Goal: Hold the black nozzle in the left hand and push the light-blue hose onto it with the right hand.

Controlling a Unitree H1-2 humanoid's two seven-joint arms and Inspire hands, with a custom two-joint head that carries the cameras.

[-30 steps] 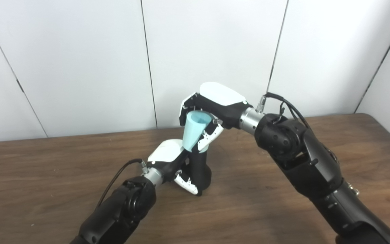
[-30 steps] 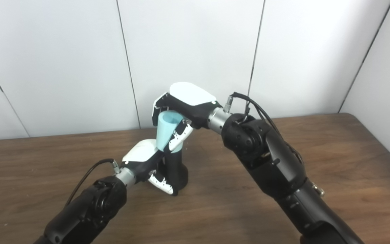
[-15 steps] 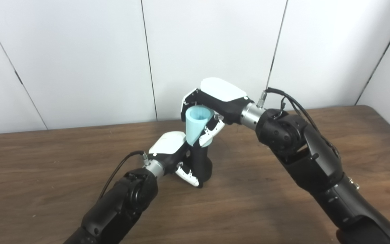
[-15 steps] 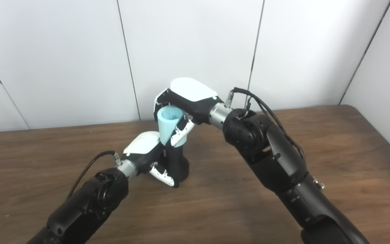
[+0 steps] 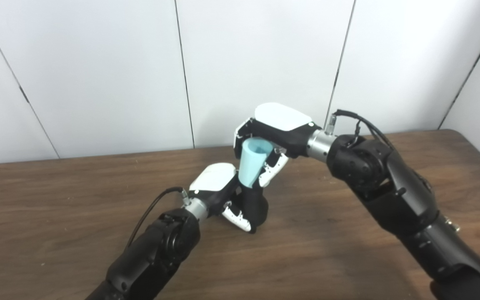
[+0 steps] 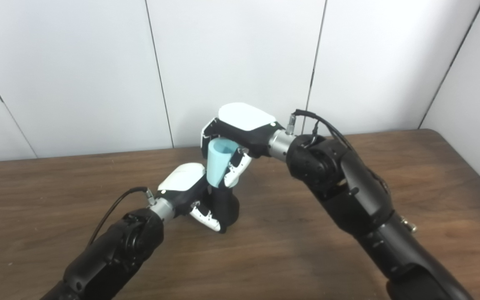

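Black nozzle [image 5: 253, 207] stands upright at the middle of the wooden table [image 5: 348, 250], the left hand [image 5: 220, 192] wrapped around it from the left, fingers closed on its body. Right above, the right hand [image 5: 271, 137] grips the light-blue hose [image 5: 251, 164], its lower end meeting the nozzle's top, open mouth tilted up and slightly right.

Left hand [image 5: 219, 191] low, right hand [image 5: 271, 133] above, fingers [image 5: 236, 216] curled.
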